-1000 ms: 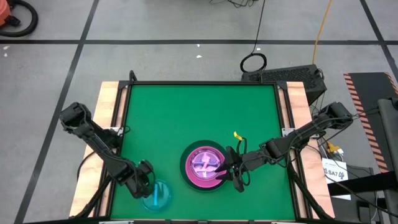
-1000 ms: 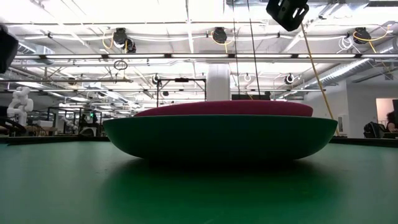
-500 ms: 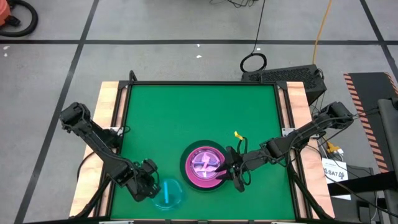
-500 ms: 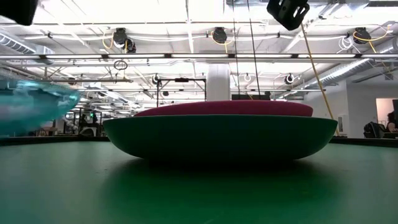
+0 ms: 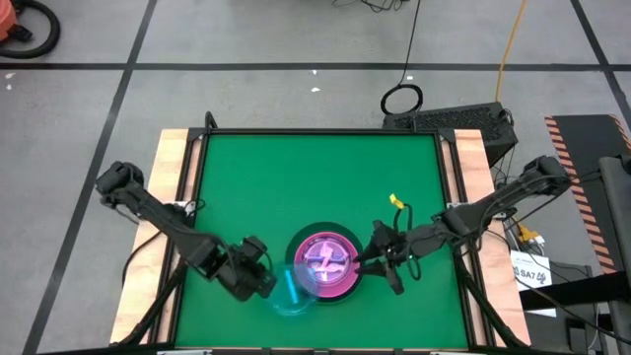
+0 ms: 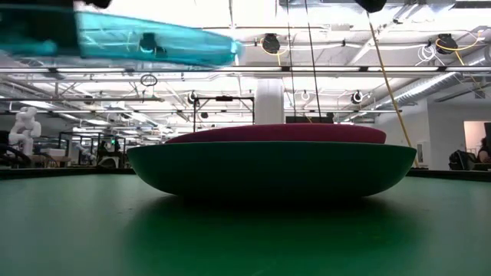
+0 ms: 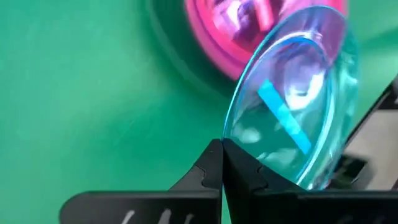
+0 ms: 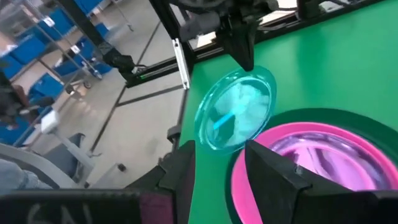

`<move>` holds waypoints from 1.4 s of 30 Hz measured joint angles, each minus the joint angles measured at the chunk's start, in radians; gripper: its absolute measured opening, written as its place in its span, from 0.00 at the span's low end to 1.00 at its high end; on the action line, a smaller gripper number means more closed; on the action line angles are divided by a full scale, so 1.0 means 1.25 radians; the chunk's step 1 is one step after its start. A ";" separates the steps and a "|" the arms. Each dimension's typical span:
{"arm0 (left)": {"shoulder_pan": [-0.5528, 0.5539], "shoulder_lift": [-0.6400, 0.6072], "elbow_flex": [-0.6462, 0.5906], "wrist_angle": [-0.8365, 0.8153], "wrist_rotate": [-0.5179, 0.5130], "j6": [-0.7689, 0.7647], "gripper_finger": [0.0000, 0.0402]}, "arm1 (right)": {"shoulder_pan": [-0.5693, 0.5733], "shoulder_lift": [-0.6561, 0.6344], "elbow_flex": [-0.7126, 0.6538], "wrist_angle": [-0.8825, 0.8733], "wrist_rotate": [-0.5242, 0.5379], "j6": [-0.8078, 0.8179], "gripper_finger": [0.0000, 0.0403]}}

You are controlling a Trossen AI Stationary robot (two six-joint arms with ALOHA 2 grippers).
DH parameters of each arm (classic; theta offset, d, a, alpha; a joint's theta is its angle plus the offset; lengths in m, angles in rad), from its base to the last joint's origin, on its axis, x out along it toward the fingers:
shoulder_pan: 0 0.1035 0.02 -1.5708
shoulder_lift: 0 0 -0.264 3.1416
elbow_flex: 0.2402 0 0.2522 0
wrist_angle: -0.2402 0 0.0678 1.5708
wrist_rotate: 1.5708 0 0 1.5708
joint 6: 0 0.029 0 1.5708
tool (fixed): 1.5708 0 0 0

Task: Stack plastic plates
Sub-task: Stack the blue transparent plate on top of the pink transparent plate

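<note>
A small translucent cyan plate (image 5: 293, 291) hangs above the table at the near-left rim of the stack, carried by my left gripper (image 5: 264, 280). In the low view the cyan plate (image 6: 130, 38) floats high, above the stack (image 6: 268, 165). The stack (image 5: 327, 264) is a large dark green plate on the table with hot pink and translucent pink plates nested inside. My right gripper (image 5: 370, 266) is open just right of the stack, touching nothing. Its own view shows the cyan plate (image 8: 236, 118) beyond its fingers. My left gripper pinches the cyan plate's rim (image 7: 225, 142) between its two fingers, on the edge facing the table's left. The fingers slant down from the left. The plate is lifted clear of the table, nearly flat with a slight tilt, reaching out toward the stack.
Green mat (image 5: 296, 177) with wooden side rails; wide free room on the far half. A small yellow tag (image 5: 397, 201) sits on the right arm. Beyond the near edge are frame bars and floor.
My left gripper has carried the cyan plate from the near-left corner toward the right, up to the stack's rim, and has raised it well above the table. My right gripper has risen a little and is still at the stack's right rim.
</note>
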 joint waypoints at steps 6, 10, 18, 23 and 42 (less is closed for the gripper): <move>0.086 0.000 0.067 0.001 -0.032 0.088 0.01 | -0.001 -0.076 0.000 -0.105 0.004 -0.016 0.33; 0.157 0.000 0.102 0.002 -0.036 0.162 0.01 | -0.001 -0.119 0.000 -0.162 0.004 -0.037 0.33; 0.274 0.001 0.115 0.120 -0.007 0.286 0.01 | -0.016 -0.201 0.000 -0.262 0.005 -0.076 0.33; 0.316 0.035 0.115 0.172 0.044 0.328 0.01 | -0.020 -0.240 0.000 -0.294 0.005 -0.111 0.33; 0.333 0.207 0.115 0.261 0.059 0.278 0.01 | -0.025 -0.393 0.000 -0.374 0.083 -0.304 0.33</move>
